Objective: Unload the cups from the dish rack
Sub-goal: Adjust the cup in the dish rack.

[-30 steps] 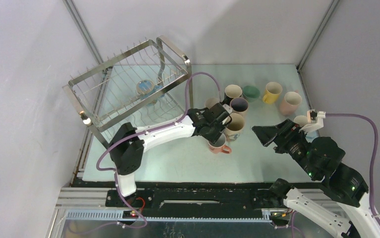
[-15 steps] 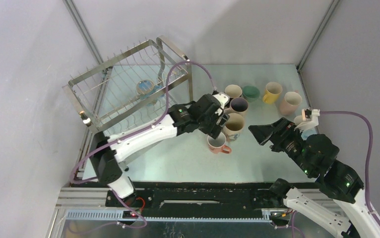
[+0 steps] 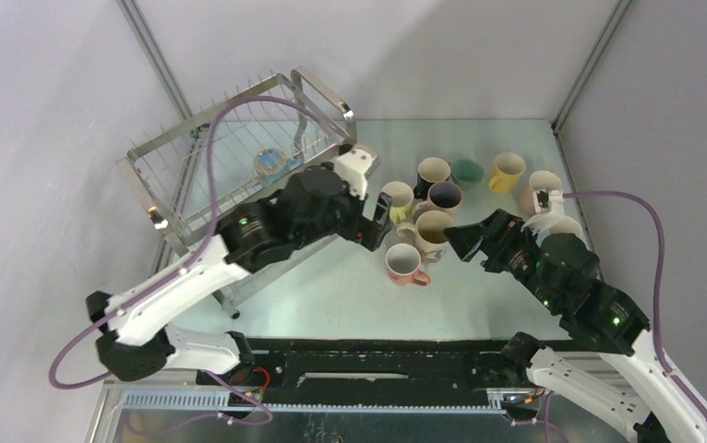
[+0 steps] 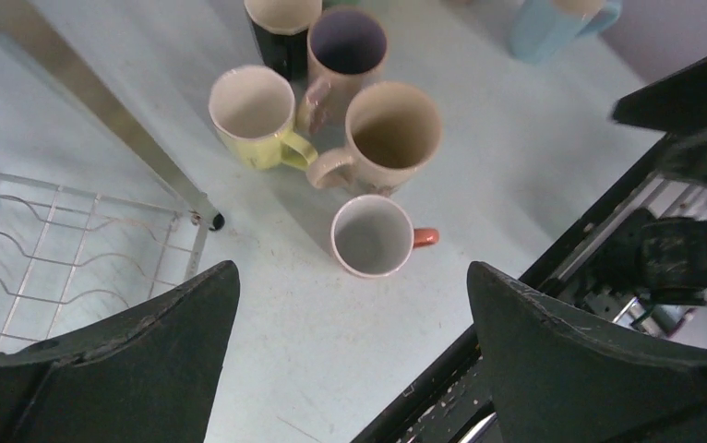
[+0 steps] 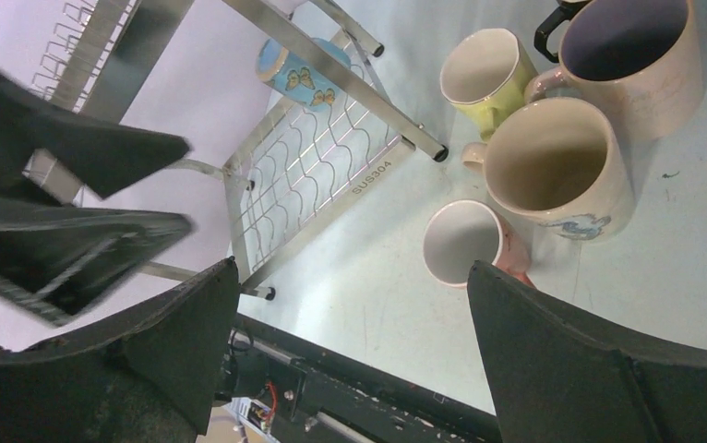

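The dish rack [image 3: 230, 161] stands at the back left with one light blue butterfly cup [image 3: 269, 163] lying in it; the cup also shows in the right wrist view [image 5: 299, 69]. Several cups stand upright on the table: lime [image 3: 398, 197], black [image 3: 433, 171], pink [image 3: 445, 197], beige [image 3: 433, 231], orange-red [image 3: 405, 264], green [image 3: 467, 173], yellow [image 3: 507, 171]. My left gripper [image 3: 379, 221] is open and empty, raised above the orange-red cup [image 4: 371, 235]. My right gripper [image 3: 461, 242] is open and empty high above the table, to the right of the beige cup [image 5: 553, 166].
Another pink cup [image 3: 541, 189] stands at the back right, partly behind my right arm. A light blue cup [image 4: 544, 23] stands near it. The rack's corner foot [image 4: 209, 220] is close to the lime cup [image 4: 250, 106]. The black front rail [image 3: 377, 355] lies near.
My left gripper has risen and drawn back left from the orange-red cup, which stays on the table. My right gripper has moved left toward the cup cluster.
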You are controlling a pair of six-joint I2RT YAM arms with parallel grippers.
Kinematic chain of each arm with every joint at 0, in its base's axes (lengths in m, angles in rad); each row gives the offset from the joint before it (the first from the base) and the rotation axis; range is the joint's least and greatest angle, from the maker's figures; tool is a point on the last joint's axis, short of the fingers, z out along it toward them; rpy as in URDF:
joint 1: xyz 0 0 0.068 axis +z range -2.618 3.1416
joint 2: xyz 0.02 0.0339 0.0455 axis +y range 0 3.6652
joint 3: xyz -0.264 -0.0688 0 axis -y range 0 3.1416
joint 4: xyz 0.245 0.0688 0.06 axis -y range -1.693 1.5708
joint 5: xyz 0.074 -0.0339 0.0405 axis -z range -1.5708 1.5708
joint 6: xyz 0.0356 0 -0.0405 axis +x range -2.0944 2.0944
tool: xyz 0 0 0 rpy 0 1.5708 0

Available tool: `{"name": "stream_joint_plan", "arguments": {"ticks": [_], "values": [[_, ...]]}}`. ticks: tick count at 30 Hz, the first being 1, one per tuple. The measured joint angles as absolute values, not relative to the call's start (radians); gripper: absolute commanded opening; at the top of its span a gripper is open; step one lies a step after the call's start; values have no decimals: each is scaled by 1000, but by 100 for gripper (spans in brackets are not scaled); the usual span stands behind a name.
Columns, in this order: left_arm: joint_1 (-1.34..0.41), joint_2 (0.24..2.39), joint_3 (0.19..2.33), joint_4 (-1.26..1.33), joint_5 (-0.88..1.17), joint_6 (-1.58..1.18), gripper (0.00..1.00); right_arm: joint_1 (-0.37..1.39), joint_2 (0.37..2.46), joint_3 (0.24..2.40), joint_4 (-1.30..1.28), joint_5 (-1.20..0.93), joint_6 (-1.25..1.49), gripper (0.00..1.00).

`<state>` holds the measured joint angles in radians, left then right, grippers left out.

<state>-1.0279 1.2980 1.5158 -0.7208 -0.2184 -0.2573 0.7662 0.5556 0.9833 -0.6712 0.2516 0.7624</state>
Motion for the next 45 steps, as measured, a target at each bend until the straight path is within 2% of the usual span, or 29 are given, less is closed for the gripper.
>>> {"name": "stream_joint_plan", "arguments": {"ticks": [11, 18, 29, 38, 45], "values": [[-1032, 1051, 1517, -757, -317, -262, 100, 641, 750, 976, -493, 85, 731, 100], [-1032, 974, 1516, -790, -376, -265, 100, 654, 909, 975, -354, -44, 722, 100], [-1032, 857, 1595, -884, -398, -270, 100, 997, 1166, 973, -39, 123, 673, 100], [-1032, 789, 1686, -925, -397, -269, 100, 1097, 1525, 1004, 362, 278, 553, 100], [-1032, 745, 1691, -951, -389, -263, 100, 1137, 1811, 1179, 566, 377, 407, 100]]}}
